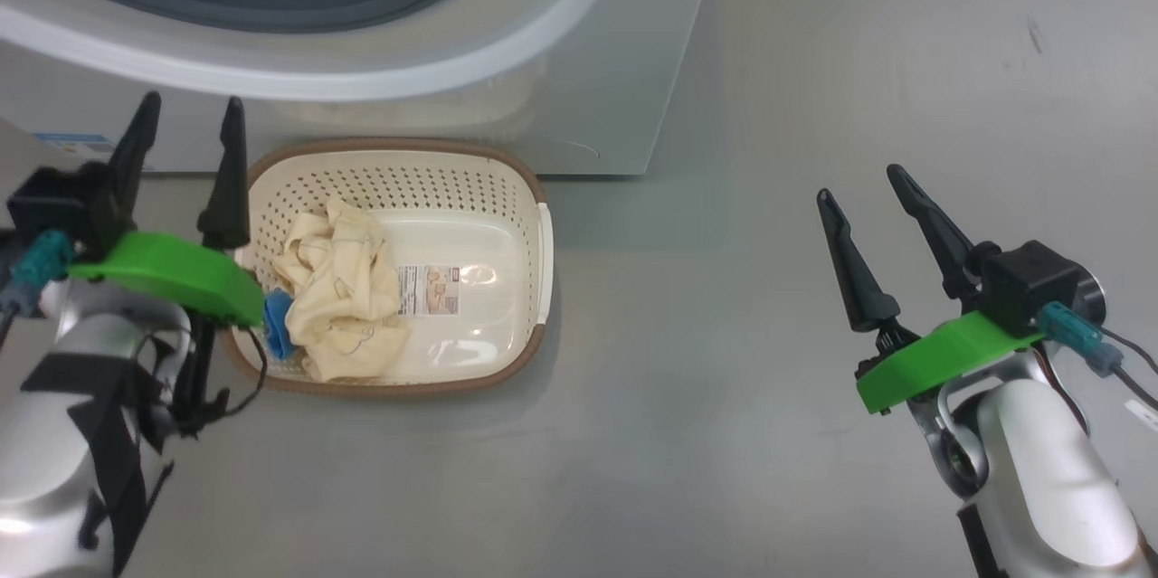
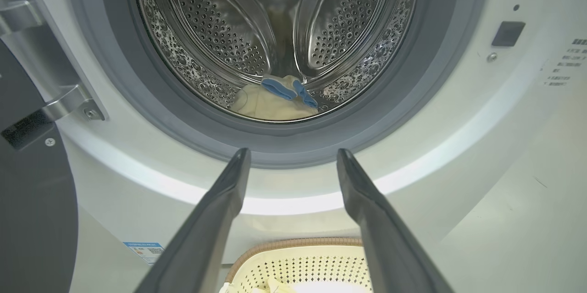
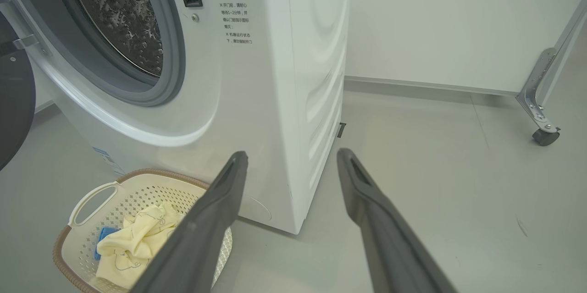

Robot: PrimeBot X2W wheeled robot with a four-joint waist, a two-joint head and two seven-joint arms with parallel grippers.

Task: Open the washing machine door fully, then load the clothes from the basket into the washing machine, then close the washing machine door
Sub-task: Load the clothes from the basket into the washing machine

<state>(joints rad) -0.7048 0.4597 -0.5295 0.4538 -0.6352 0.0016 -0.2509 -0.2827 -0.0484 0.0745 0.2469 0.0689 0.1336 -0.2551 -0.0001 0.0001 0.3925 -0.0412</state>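
Note:
The washing machine (image 1: pixel 588 62) stands with its steel drum (image 2: pixel 220 31) exposed. The washing machine door (image 2: pixel 32 219) is swung out to the left, dark at the frame edge. One cream piece of the clothes (image 2: pixel 270 100) with blue parts lies in the drum. More clothes (image 1: pixel 344 289) lie bunched in the left half of the basket (image 1: pixel 389 146), which sits on the floor before the machine. My left gripper (image 1: pixel 192 99) hovers open and empty over the basket's left rim, pointing at the drum mouth. My right gripper (image 1: pixel 859 182) is open and empty, well right of the basket.
Bare grey floor (image 1: pixel 769 424) stretches to the right of the machine and basket. In the right wrist view, a white wall (image 3: pixel 435 22) runs behind, and a metal frame leg on a caster (image 3: pixel 543 135) stands at far right.

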